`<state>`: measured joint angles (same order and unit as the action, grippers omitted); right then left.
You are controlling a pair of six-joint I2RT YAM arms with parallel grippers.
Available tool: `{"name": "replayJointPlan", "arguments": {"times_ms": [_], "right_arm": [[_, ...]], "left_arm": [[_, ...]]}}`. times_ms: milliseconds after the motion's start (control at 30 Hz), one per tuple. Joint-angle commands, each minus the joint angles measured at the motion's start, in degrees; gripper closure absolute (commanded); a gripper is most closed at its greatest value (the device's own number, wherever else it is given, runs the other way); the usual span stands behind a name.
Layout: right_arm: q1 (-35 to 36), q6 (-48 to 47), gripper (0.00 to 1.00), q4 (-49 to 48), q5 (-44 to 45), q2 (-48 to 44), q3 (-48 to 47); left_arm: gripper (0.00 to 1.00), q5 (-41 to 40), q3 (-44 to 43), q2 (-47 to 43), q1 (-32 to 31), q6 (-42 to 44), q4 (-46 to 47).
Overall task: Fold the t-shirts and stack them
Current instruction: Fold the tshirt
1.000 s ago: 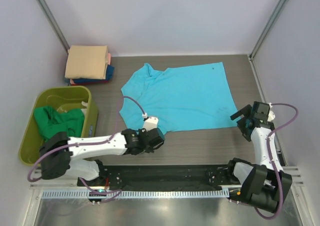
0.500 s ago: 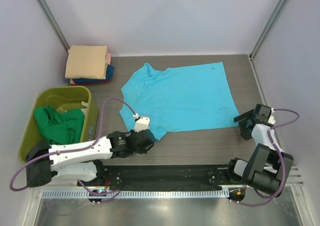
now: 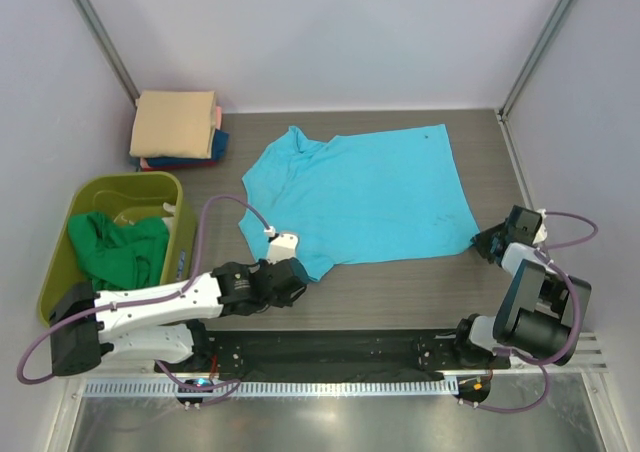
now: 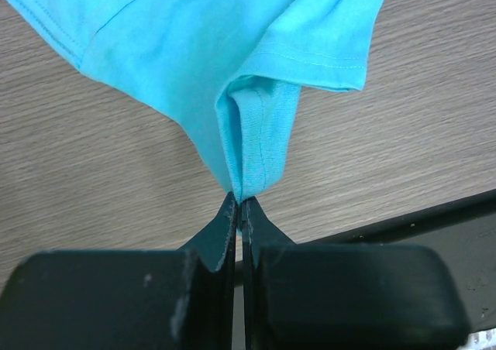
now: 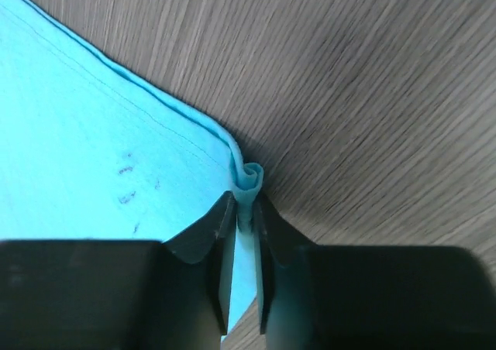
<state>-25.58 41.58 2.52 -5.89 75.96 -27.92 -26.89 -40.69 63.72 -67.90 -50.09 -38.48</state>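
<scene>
A bright turquoise t-shirt [image 3: 360, 192] lies spread flat in the middle of the table. My left gripper [image 3: 293, 271] is at its near left corner and is shut on a pinched fold of the hem [image 4: 252, 145]. The cloth rises in a small peak from the left gripper [image 4: 240, 203]. At the near right corner, my right gripper [image 3: 489, 240] has its jaws closed on a rolled bit of the turquoise t-shirt [image 5: 77, 133]. The curl of cloth shows just past the tips of the right gripper [image 5: 246, 200].
A folded stack with a tan shirt [image 3: 175, 122] on top stands at the back left, with dark blue and red layers beneath. An olive-yellow bin [image 3: 58, 272] at the left edge holds a green shirt [image 3: 115, 244]. Frame posts stand at both back corners.
The right gripper came down onto the shirt's near right corner and closed on it. The left gripper, still shut on its corner, drew back a little to the near left.
</scene>
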Motion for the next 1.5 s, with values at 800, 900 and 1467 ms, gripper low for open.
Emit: {"name": "replayJointPlan", "arguments": {"times_ms": [800, 900, 1467], "right_arm": [[0.5, 0.7, 0.99, 24.5, -7.5, -13.8, -15.8], [1.7, 0.9, 0.99, 22.6, -7.1, -8.4, -19.2], [8.5, 6.0, 0.99, 15.8, -2.6, 24.8, -42.5]], "left_arm": [[1.00, 6.6, -31.6, 3.5, 18.5, 29.2, -16.1], [1.00, 9.5, -35.2, 8.8, 24.8, 34.2, -13.6], [0.98, 21.2, -64.2, 47.7, 46.3, 48.2, -11.2]]}}
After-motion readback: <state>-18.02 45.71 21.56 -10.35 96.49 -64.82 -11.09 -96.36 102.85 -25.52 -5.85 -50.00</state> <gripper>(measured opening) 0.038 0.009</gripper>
